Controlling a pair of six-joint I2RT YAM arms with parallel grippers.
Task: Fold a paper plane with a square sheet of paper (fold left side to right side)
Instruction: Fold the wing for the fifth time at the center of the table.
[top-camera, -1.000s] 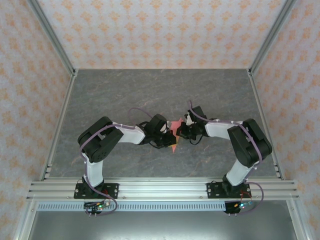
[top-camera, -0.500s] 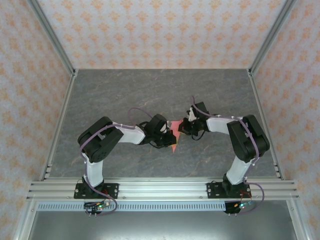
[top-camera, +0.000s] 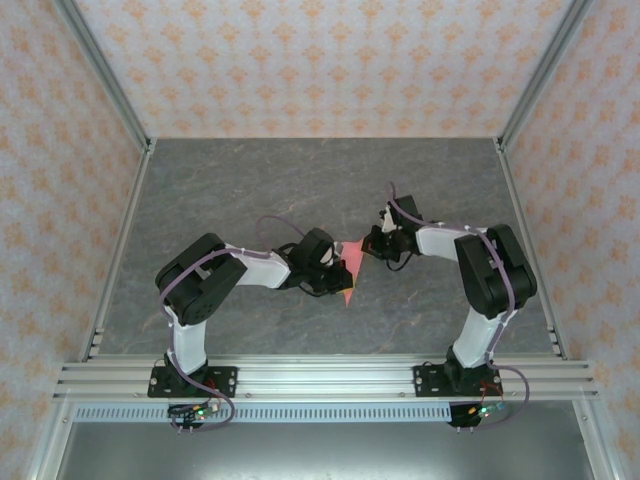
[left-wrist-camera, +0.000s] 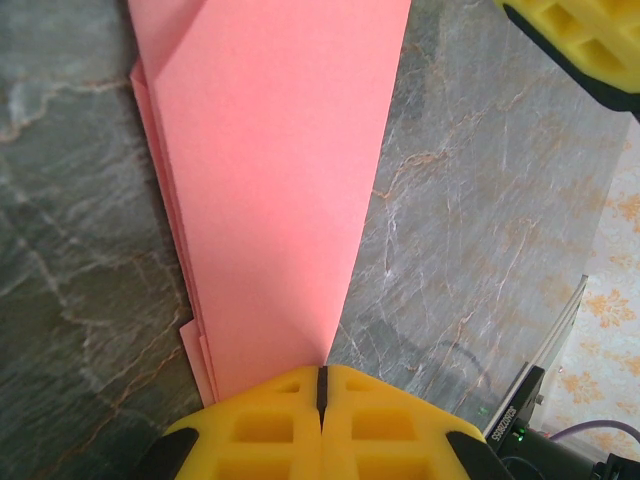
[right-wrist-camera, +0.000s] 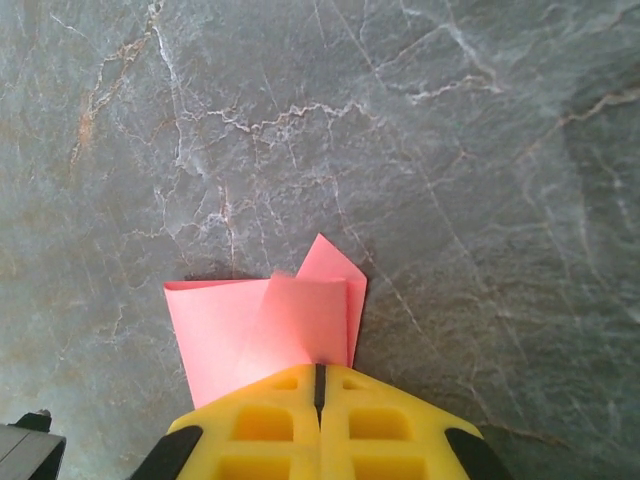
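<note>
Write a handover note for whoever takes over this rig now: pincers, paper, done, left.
Left pincer: shut, tips at the narrower end of the pink paper.
Right pincer: shut, tips at its other end.
Whether either pinches it is unclear.
The paper lies on the table between the pincers, already folded into a slim layered taper.
Left to do: likely press the creases and finish the plane.

The top external camera sits high above and behind the arm bases, looking down and forward over the whole desk (top-camera: 250, 190) from afar. Each wrist camera looks steeply down at the desk from close up, with the left end effector (left-wrist-camera: 322, 400) or the right end effector (right-wrist-camera: 320, 395) at its bottom edge. All three views share the folded pink paper (top-camera: 349, 275) mid-desk.
</note>
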